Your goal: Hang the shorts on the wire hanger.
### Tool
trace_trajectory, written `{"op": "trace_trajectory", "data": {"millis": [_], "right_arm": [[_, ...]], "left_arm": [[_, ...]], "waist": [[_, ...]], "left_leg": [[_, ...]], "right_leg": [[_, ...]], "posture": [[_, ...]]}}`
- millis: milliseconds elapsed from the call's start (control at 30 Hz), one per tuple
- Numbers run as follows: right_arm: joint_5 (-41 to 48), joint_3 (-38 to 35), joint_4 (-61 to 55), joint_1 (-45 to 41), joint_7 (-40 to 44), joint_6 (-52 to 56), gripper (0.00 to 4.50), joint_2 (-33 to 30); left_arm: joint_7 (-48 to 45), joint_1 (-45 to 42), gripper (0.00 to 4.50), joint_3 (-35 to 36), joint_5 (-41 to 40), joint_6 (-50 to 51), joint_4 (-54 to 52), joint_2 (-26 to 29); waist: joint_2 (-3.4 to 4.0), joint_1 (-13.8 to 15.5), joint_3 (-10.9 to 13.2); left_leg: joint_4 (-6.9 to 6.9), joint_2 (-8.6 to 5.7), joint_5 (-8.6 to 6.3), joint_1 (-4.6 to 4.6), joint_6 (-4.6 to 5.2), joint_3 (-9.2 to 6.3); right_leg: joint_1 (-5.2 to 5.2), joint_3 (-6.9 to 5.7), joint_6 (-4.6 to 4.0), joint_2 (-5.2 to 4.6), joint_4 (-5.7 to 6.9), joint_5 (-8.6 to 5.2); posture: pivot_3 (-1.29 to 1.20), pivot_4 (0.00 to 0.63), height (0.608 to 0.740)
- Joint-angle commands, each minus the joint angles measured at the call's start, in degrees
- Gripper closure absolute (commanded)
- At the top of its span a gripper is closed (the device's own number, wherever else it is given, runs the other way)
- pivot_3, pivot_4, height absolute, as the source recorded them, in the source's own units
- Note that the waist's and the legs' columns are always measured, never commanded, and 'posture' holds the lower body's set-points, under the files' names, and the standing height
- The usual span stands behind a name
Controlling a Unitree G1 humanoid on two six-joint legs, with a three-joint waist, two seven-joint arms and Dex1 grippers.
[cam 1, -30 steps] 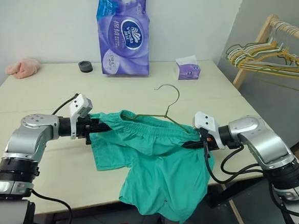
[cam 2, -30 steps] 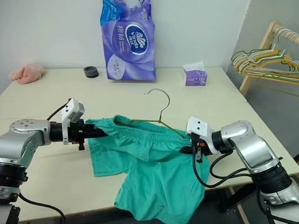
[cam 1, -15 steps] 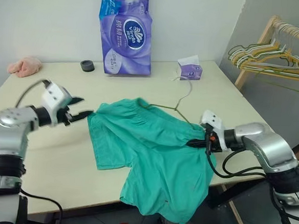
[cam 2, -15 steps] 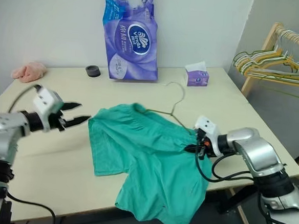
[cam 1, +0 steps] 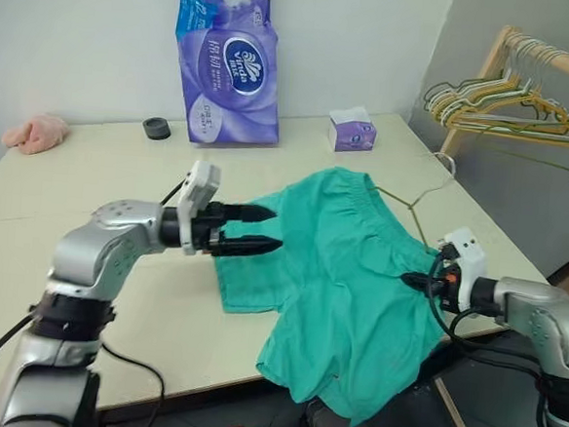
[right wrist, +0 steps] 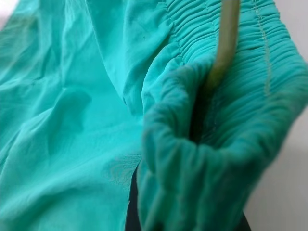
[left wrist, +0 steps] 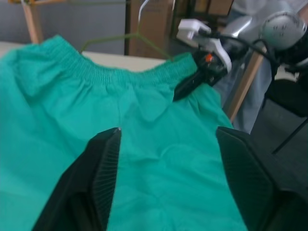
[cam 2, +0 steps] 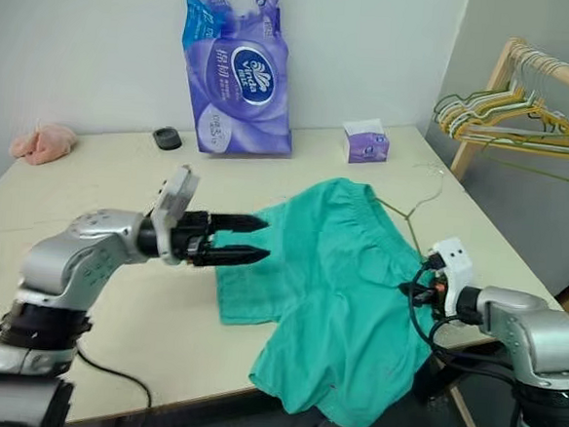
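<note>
Left gripper (cam 1: 264, 229) hangs with its fingers spread wide and nothing between them, pointing across the table toward the shorts (cam 1: 344, 276), tips just over the cloth's near edge. Right gripper (cam 1: 419, 280) is pressed shut on the shorts, pinching the gathered waistband at its far corner; the right wrist view shows the elastic bunched over the pale olive wire right at the fingers. The teal shorts lie spread on the cream table (cam 1: 91, 190), one leg spilling over the front edge. The wire hanger (cam 1: 417, 196) is threaded into the waistband, its hook poking out past the cloth toward the table's right edge. Further back stands a tall purple pack of tissue rolls (cam 1: 227, 58) with an oval "Vinda" logo and Chinese characters too small to read. Beside it sit a small purple tissue box (cam 1: 353, 132), a black round object (cam 1: 157, 127) and a pink rag (cam 1: 34, 132). At right, a wooden rack (cam 1: 490, 62) carries a bunch of hangers (cam 1: 497, 101).
</note>
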Motion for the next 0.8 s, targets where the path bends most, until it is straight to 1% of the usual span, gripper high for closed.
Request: {"op": "trace_trajectory", "data": {"millis": [33, 133, 200, 233, 333, 400, 467, 600, 700, 800], "right_arm": [[2.2, -7.9, -5.2, 0.4, -2.8, 7.7, 4.50, -1.7], [3.5, -14.0, -6.9, 0.1, -3.8, 15.2, 4.50, -2.9], [3.9, -16.9, -7.3, -0.2, -4.3, 18.8, 4.50, -3.6], [5.1, -19.4, -6.6, 0.0, -4.5, 19.9, 4.50, -4.0], [8.6, -27.5, -3.0, 2.0, -8.0, 20.7, 4.50, -5.7], [10.1, -31.1, -0.5, 1.6, -11.5, 20.7, 4.50, -6.7], [11.5, -33.5, 1.9, -0.2, -15.4, 20.7, 4.50, -7.7], [11.3, -34.9, 8.3, -8.5, -22.5, 20.7, 4.50, -11.8], [11.1, -31.8, 12.8, -15.6, -25.3, 20.7, 4.50, -15.3], [8.9, -27.7, 17.5, -23.2, -27.1, 20.7, 4.50, -17.2]], "left_arm": [[-0.4, -3.8, 0.03, -3.8, 4.6, -5.5, 0.5, -2.5], [0.9, -7.0, 0.03, -8.1, 10.4, -11.0, 1.5, -5.8], [1.4, -8.3, 0.03, -10.0, 13.6, -14.5, 2.2, -7.4], [2.9, -9.4, 0.03, -10.8, 15.3, -16.3, 2.8, -9.3], [4.6, -13.8, 0.03, -13.5, 18.1, -20.5, 4.9, -15.6], [4.3, -16.3, 0.03, -14.5, 18.5, -20.4, 6.4, -18.5], [4.8, -18.4, 0.03, -15.2, 19.2, -19.4, 8.4, -20.6], [5.9, -23.2, 0.03, -15.3, 19.8, -17.6, 12.0, -24.6], [6.6, -26.4, 0.03, -14.4, 19.3, -15.5, 13.7, -26.8], [7.4, -27.7, 0.03, -14.3, 20.3, -16.1, 14.4, -27.4]], "waist": [[0.18, -0.9, 0.1], [0.33, -2.5, 0.3], [0.32, -3.6, 0.4], [0.33, -4.1, 0.4], [0.40, -4.9, 0.6], [0.42, -5.8, 0.9], [0.52, -7.3, 1.2], [0.75, -10.7, 2.0], [0.87, -12.6, 2.5], [0.95, -14.1, 2.8]], "left_leg": [[-0.03, 0.00, 0.00, -0.02, 0.00, 0.00], [-0.03, -0.11, -0.01, -0.01, 0.01, 0.13], [-0.04, -0.15, -0.01, -0.01, 0.02, 0.17], [-0.05, -0.15, -0.01, 0.00, 0.02, 0.17], [-0.10, -0.16, -0.02, -0.01, 0.04, 0.17], [-0.16, -0.19, -0.07, -0.06, 0.12, 0.22], [-0.17, -0.21, -0.19, -0.09, 0.32, 0.44], [-0.20, -0.25, -0.37, 0.10, 0.64, 0.76], [-0.26, -0.49, -0.58, 0.19, 1.00, 0.89], [-0.30, -0.54, -0.71, 0.26, 1.23, 0.97]], "right_leg": [[0.00, 0.02, 0.00, 0.01, -0.05, -0.01], [0.01, 0.22, 0.01, -0.04, -0.11, -0.02], [0.01, 0.28, 0.02, -0.07, -0.13, -0.02], [0.01, 0.28, 0.02, -0.07, -0.14, -0.03], [0.04, 0.26, 0.03, -0.06, -0.25, -0.04], [0.08, 0.28, 0.04, -0.07, -0.38, -0.04], [0.17, 0.43, 0.04, -0.08, -0.53, -0.04], [0.31, 0.77, 0.15, -0.10, -0.64, -0.10], [0.31, 1.09, 0.40, -0.20, -0.66, -0.25], [0.31, 1.35, 0.49, -0.21, -0.73, -0.29]], "posture": [[-0.49, 0.065, 0.740], [-0.52, 0.078, 0.740], [-0.53, 0.081, 0.740], [-0.55, 0.088, 0.740], [-0.58, 0.098, 0.740], [-0.59, 0.104, 0.740], [-0.59, 0.109, 0.740], [-0.60, 0.117, 0.740], [-0.59, 0.122, 0.740], [-0.58, 0.126, 0.740]]}}
